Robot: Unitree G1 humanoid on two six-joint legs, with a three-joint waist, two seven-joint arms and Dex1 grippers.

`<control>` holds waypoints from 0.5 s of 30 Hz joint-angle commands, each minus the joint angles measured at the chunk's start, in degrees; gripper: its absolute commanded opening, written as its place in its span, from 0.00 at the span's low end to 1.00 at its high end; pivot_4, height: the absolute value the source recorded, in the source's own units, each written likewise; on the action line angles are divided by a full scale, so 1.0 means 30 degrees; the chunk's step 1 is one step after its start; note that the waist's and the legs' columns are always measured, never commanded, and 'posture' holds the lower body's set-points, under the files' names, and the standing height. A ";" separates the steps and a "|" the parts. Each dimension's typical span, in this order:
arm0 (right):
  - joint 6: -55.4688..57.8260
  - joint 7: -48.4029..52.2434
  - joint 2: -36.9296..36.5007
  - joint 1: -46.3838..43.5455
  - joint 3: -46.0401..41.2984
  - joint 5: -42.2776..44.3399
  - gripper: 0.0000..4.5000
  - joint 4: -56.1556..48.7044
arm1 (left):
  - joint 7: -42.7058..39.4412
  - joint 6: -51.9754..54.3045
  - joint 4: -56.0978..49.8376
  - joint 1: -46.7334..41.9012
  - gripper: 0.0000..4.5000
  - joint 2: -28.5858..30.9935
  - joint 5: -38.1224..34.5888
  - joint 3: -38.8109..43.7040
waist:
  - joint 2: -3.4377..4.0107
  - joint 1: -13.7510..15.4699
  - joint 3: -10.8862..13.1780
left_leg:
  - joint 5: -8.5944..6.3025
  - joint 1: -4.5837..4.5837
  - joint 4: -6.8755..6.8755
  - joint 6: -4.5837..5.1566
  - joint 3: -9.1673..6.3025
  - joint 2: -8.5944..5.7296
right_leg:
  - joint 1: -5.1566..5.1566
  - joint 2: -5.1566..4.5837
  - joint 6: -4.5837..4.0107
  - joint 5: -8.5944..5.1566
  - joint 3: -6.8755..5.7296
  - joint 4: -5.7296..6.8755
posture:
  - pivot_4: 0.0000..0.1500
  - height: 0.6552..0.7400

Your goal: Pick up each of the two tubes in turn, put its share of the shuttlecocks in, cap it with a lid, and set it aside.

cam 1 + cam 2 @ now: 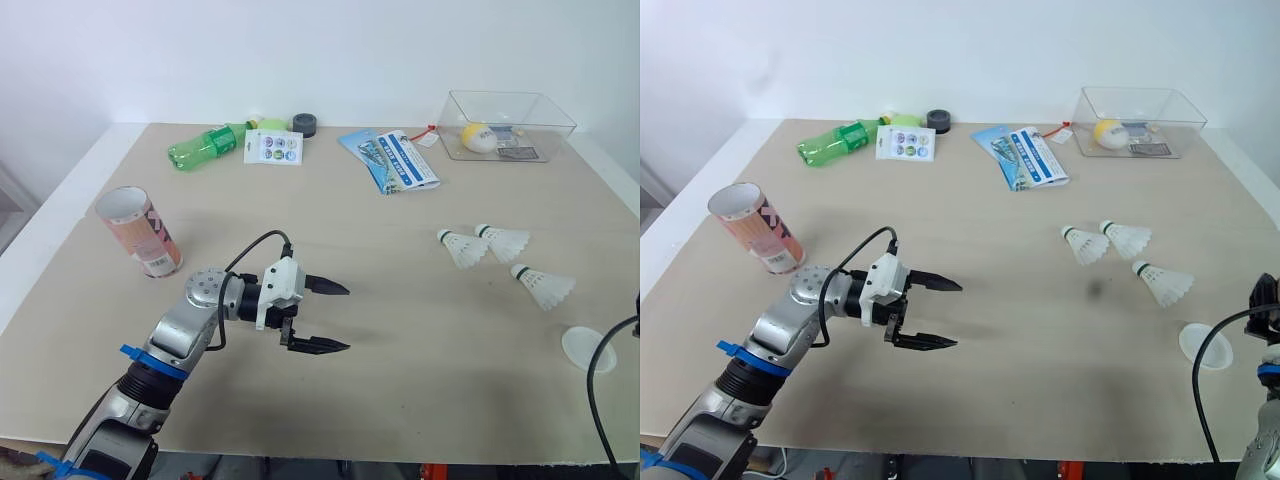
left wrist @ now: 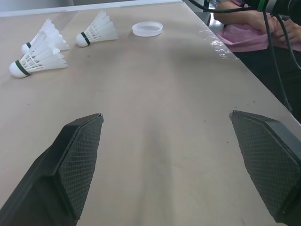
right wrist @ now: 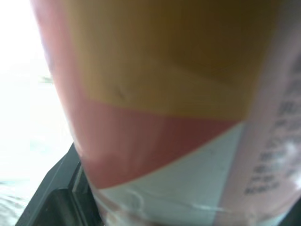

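One tube (image 1: 140, 232) is standing upright, open mouth up, on the left part of the table (image 1: 400, 400). It is sitting near the left edge with bare surface all around it. The second tube (image 3: 178, 94) is sitting between the fingers of the right gripper (image 3: 176, 207). They are pressing on its pink, orange and white wall from either side, so that gripper is clamping it.

On the right part of the table, the first shuttlecock (image 1: 463, 247) and the second shuttlecock (image 1: 503, 240) are lying on their sides just beside each other, corks pointing left. The third shuttlecock (image 1: 543, 286) is lying a little nearer the front edge, apart from the pair. The lid (image 1: 588, 348) is lying flat toward the front right corner, close to the right edge.

The left gripper (image 1: 345, 318) is hovering over the front middle of the table, its fingers spread wide apart and holding nothing. It is pointing toward the shuttlecocks, with a broad bare stretch lying between it and them.

Along the far edge, a green bottle (image 1: 205, 145) is lying on its side, with a sticker card (image 1: 273, 147) just beside it. A black roll (image 1: 305, 124), a blue booklet (image 1: 392, 160) and a clear box (image 1: 508, 125) holding a yellow ball (image 1: 477, 137) are also sitting there.

In the left wrist view, a person's pink sleeve (image 2: 244, 28) is showing beyond the table's edge.
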 commanded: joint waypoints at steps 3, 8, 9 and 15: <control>-0.0677 -0.2203 0.0325 -0.0500 -0.0194 -0.0403 0.82 0.2387 | 0.0157 0.0260 -0.0915 -0.0137 1.00 0.0161 -0.0231 0.0286 | 0.0023 -0.0002 -0.0004 | 0.0004 0.0002 0.0002 0.0007 0.0002 -0.0002 | 0.0003 -0.0001 -0.0003 0.0005 0.0003 0.0000 | 1.00 1.00; -0.0635 -0.2332 0.0151 -0.0992 0.0241 0.0007 0.82 0.3595 | 0.0391 0.0536 -0.1387 0.0099 1.00 0.0157 -0.0263 0.0247 | 0.0108 -0.0035 -0.0020 | 0.0005 0.0003 -0.0002 0.0008 0.0016 -0.0005 | 0.0001 0.0000 0.0002 0.0002 0.0024 0.0000 | 1.00 1.00; -0.0684 -0.2280 0.0097 -0.1097 0.0280 0.0066 0.82 0.3858 | 0.0425 0.0564 -0.1421 0.0125 1.00 0.0156 -0.0259 0.0248 | 0.0108 -0.0042 -0.0020 | 0.0005 0.0008 -0.0003 0.0009 0.0015 -0.0004 | 0.0001 0.0003 0.0002 0.0002 0.0023 0.0000 | 1.00 1.00; -0.0751 -0.2074 -0.0467 -0.1755 0.0312 0.0368 0.98 0.5500 | 0.0589 0.0619 -0.1481 0.0251 1.00 0.0148 -0.0196 0.0147 | 0.0106 -0.0053 -0.0020 | 0.0010 0.0011 0.0009 0.0015 0.0022 -0.0012 | 0.0016 -0.0002 0.0015 0.0012 0.0032 -0.0002 | 1.00 1.00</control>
